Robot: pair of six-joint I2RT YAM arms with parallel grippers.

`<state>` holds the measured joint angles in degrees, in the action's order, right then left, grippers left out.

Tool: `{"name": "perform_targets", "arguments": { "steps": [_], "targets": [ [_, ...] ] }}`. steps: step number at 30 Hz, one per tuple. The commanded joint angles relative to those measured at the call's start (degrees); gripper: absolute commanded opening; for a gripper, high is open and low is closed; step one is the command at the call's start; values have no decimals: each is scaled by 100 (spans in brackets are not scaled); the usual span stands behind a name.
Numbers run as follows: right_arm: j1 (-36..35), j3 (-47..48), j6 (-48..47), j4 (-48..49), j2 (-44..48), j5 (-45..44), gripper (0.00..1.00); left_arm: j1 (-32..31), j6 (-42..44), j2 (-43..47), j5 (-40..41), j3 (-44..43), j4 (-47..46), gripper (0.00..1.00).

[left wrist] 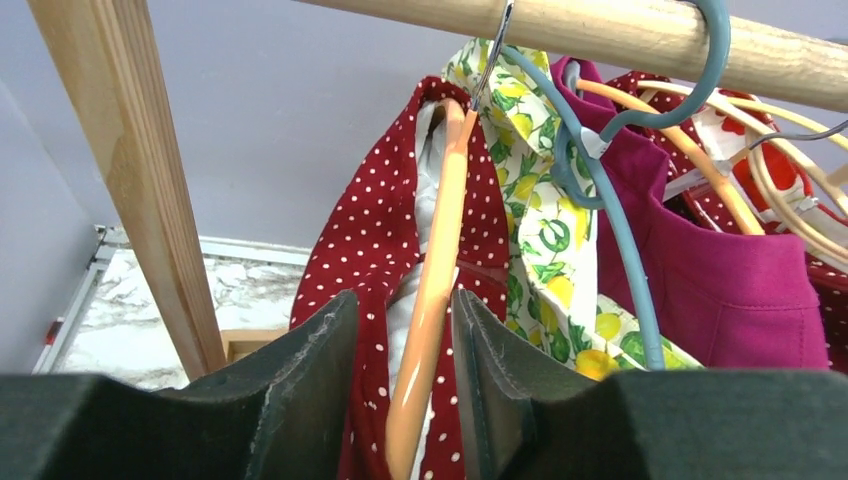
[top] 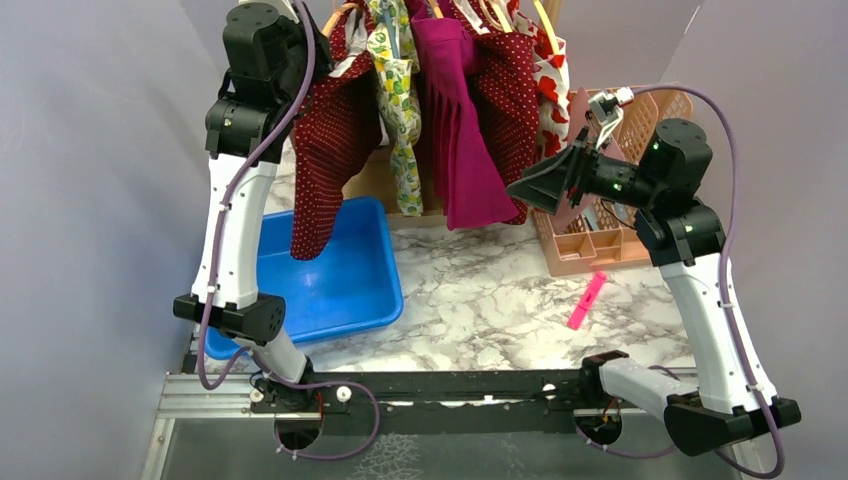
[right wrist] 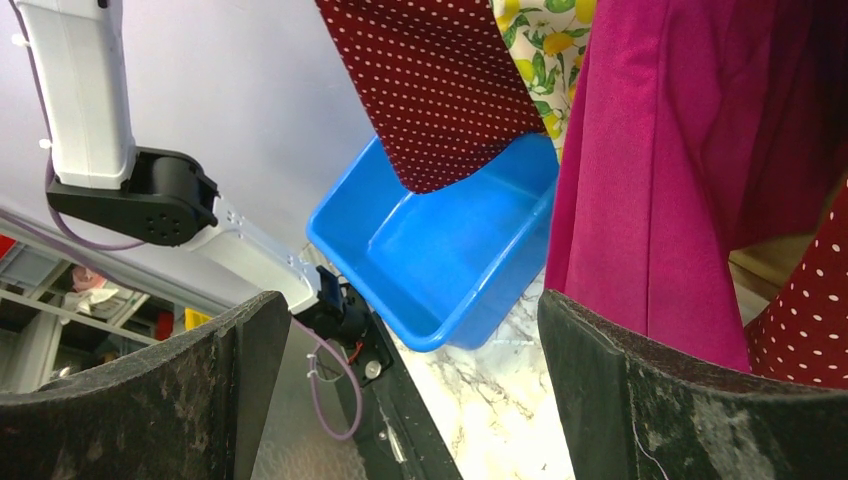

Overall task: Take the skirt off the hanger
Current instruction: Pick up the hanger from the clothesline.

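Not yet off: the skirt (top: 325, 150) hangs on its hanger (left wrist: 430, 300) from the rail (left wrist: 620, 35), far left. The left tool (left wrist: 403, 300) straddles both closely, but I cannot tell if it grips. The right tool (right wrist: 410, 300) gapes wide, empty.

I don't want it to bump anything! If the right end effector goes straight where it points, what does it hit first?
Probably the magenta skirt, hanging just ahead of the open right end effector; depth is hard to judge.
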<state>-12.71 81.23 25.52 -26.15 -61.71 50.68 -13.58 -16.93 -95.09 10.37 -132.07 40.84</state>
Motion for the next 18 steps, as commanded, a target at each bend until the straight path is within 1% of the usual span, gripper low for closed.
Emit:
{"name": "perform_targets", "arguments": {
  "steps": [1,5,6,10,16,18],
  "targets": [
    [-39,-75,39,108,148,109,99,-13,-175,277,-34,272,-229,2],
    [-39,-106,0,48,212,68,99,-11,-153,273,-77,393,-234,39],
    [-39,-120,-6,49,228,61,99,-12,-153,249,-67,367,-233,45],
    [-39,-110,-27,39,247,27,99,-13,-142,23,-38,132,-227,59],
    [-39,-22,-102,2,207,-75,99,-13,-121,-608,-1,-436,-216,68],
    [-39,18,-127,-33,166,-115,99,-10,-139,-810,-46,-642,-214,69]
  ]
}}
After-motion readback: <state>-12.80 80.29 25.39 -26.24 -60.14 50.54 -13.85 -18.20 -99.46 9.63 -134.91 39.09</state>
